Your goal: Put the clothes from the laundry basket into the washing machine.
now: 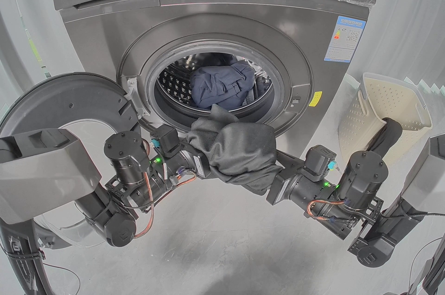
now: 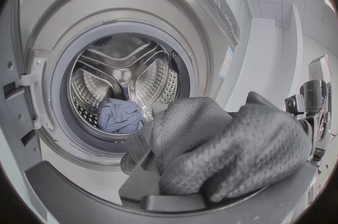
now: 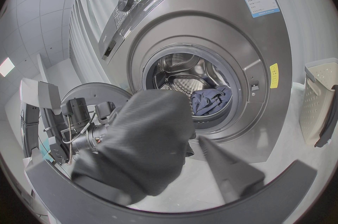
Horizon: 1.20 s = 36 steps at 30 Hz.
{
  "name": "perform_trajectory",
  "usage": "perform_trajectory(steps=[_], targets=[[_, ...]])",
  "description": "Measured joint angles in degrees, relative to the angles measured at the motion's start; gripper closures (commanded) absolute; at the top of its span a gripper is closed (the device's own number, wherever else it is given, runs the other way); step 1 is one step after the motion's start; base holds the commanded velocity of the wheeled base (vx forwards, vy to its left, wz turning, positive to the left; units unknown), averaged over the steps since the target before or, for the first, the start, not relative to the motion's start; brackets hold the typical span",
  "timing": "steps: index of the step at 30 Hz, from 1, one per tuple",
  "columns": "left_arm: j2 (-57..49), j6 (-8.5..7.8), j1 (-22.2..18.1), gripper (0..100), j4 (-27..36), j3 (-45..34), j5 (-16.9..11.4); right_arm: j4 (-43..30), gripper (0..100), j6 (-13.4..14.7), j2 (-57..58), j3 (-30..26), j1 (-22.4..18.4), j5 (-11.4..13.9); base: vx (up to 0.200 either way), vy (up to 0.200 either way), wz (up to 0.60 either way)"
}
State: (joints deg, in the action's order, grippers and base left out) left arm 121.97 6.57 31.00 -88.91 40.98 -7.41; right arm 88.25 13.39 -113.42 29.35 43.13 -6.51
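Observation:
A dark grey garment [image 1: 236, 147] hangs in the air just below the washing machine's round opening [image 1: 213, 78], stretched between both arms. My left gripper [image 1: 206, 166] is buried under its left end and looks shut on the garment [image 2: 225, 144]. At its right end my right gripper [image 1: 273, 180] stands open; the cloth [image 3: 148, 144] covers one finger while the other finger [image 3: 229, 168] is bare and apart from it. Navy blue clothes [image 1: 222, 85] lie inside the drum [image 2: 116, 73]. The cream laundry basket [image 1: 394, 101] stands right of the machine with a black garment [image 1: 387, 136] over its rim.
The washer door [image 1: 60, 101] is swung open to the left, beside my left arm. Grey floor lies in front of the machine. Pale curtains hang behind and to both sides.

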Motion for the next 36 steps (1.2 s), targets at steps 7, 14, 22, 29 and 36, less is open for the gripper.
perform_trajectory(steps=[7, 14, 22, 29, 36], targets=[[-4.33, 0.79, 0.02, 100, -0.07, -4.11, -0.28, 0.00, 0, -0.30, 1.32, -4.11, 1.99, 0.90, 0.000, 0.000, 0.00], [-7.03, 2.49, -0.05, 100, -0.05, -5.85, -0.24, -0.04, 0, -1.18, 3.34, -10.26, 3.58, 1.83, 0.000, 0.000, 0.00], [-7.83, 2.73, 0.00, 100, -0.02, -5.96, -0.17, -0.04, 0, -1.23, 7.25, -15.36, -0.83, 1.84, 0.000, 0.000, 0.00], [-8.35, 3.06, 0.28, 100, 0.00, -6.07, -0.22, -0.01, 0, -1.10, 9.53, -16.71, -3.72, 1.87, 0.000, 0.000, 0.00], [-8.44, 3.88, 0.78, 100, -0.02, -6.34, -0.24, -0.04, 0, -0.69, 9.81, -16.79, -4.33, 1.87, 0.000, 0.000, 0.00]])
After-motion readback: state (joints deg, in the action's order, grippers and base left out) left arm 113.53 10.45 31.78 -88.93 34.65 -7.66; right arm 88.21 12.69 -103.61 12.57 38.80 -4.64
